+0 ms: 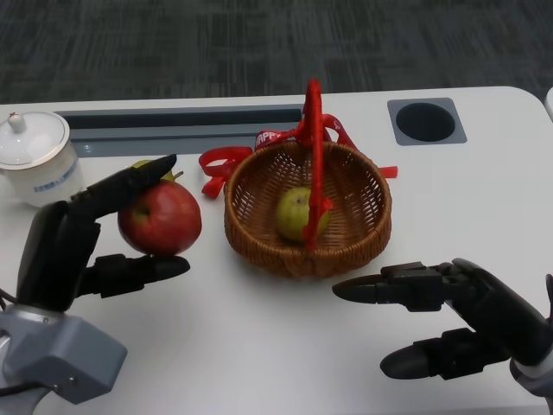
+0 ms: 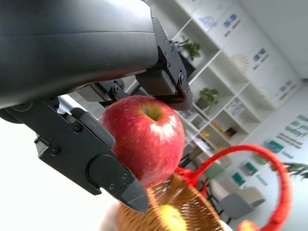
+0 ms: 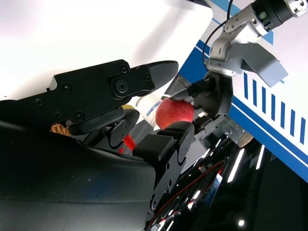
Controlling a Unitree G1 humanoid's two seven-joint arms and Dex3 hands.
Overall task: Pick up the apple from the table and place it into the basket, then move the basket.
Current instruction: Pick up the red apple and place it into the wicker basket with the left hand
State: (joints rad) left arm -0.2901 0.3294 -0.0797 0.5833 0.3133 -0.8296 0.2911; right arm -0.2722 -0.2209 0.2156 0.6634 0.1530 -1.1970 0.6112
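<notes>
The left hand (image 1: 95, 233) pinched a glossy red apple (image 1: 160, 218) between matte black fingers above and below, holding it over the smooth white table (image 1: 259, 346), just left of the basket (image 1: 354, 238). That round wicker basket, tightly woven, carried an arched red handle (image 1: 314, 156) tied with ribbon (image 1: 220, 166) and cradled a green apple (image 1: 298, 213). The right hand (image 1: 449, 316) hovered empty, fingers apart, near the basket's front. A white lidded porcelain cup (image 1: 36, 157) stood far left.

Red apple (image 1: 160, 218) gripped off table, left of upright wicker basket (image 1: 259, 233) w/ red handle, holding probably a green apple (image 1: 298, 213).
</notes>
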